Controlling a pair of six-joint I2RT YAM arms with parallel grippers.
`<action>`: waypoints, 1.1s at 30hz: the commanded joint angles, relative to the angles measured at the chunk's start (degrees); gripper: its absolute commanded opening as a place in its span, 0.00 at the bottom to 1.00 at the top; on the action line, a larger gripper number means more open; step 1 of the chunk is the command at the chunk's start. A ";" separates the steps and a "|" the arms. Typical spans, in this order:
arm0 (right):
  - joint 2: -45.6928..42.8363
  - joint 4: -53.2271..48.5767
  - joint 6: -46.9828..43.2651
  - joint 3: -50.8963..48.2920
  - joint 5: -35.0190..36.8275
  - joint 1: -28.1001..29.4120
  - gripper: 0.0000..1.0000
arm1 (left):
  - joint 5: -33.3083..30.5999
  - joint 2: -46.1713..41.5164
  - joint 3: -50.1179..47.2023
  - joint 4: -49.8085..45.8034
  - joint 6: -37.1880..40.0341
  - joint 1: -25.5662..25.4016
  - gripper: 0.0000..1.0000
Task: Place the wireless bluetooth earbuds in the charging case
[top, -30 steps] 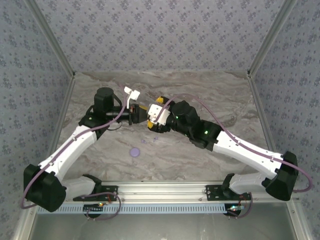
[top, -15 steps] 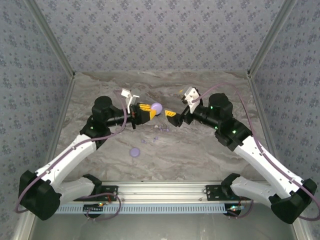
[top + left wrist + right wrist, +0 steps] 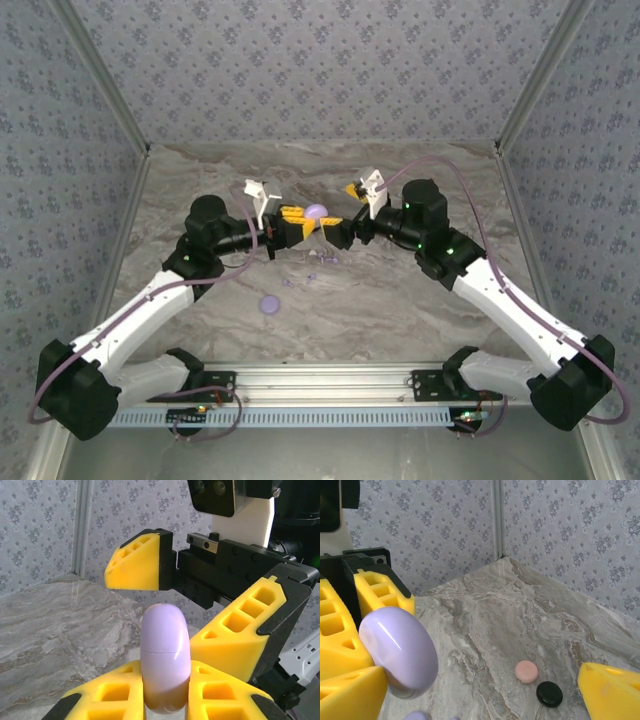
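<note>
The charging case point(image 3: 165, 660), a glossy pale-lavender pebble with a seam across its middle, is closed and clenched between the left hand's point(image 3: 298, 222) hollow-celled yellow fingers, above the marbled grey bench point(image 3: 380, 310). The right hand point(image 3: 344, 212) faces it, released wide. The earbuds point(image 3: 314, 276) lie as tiny specks on the bench beneath.

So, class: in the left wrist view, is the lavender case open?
No, the lavender case is shut, its two halves meeting at a thin seam.
</note>
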 commanded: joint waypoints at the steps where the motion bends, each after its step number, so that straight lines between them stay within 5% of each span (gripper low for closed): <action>1: 0.71 2.40 2.16 2.60 2.47 -1.24 1.00 | 1.09 -1.15 1.19 0.29 2.11 -0.35 0.00; 17: 2.97 1.47 3.76 5.41 0.24 -4.77 1.00 | 0.57 -0.82 2.20 -2.34 3.93 -0.55 0.00; 24: 0.45 -6.58 5.28 5.69 1.46 -6.69 1.00 | -8.72 -3.64 -0.78 -3.67 5.76 -0.55 0.00; 33: 9.65 -21.89 11.15 6.36 5.55 -6.04 0.78 | -19.46 -14.29 -8.62 -4.64 7.23 -0.56 0.00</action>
